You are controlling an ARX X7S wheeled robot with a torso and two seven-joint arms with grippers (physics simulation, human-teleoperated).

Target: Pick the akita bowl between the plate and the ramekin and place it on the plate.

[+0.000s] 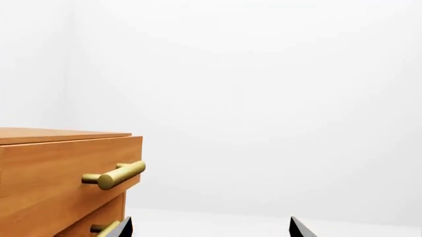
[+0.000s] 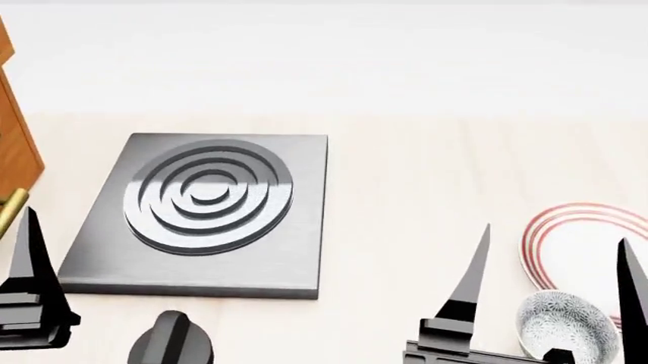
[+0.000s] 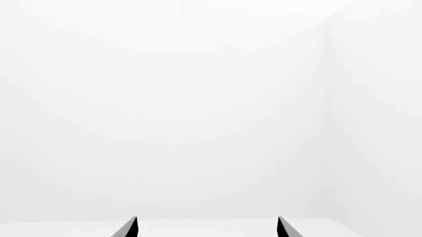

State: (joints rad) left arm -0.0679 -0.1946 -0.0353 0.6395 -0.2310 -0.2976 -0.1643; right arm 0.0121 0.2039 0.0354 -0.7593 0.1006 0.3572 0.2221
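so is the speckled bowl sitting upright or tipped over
Upright. In the head view the akita bowl shows its open mouth facing up, patterned inside visible and empty, resting on the counter beside the plate.

Right tool point(image 2: 555, 262) raised, fingers spread wide, pointing up and forward, nothing between them. Left tool point(image 1: 211, 228) likewise spread, empty; one finger point(image 2: 29, 250) visible at head view's left edge.
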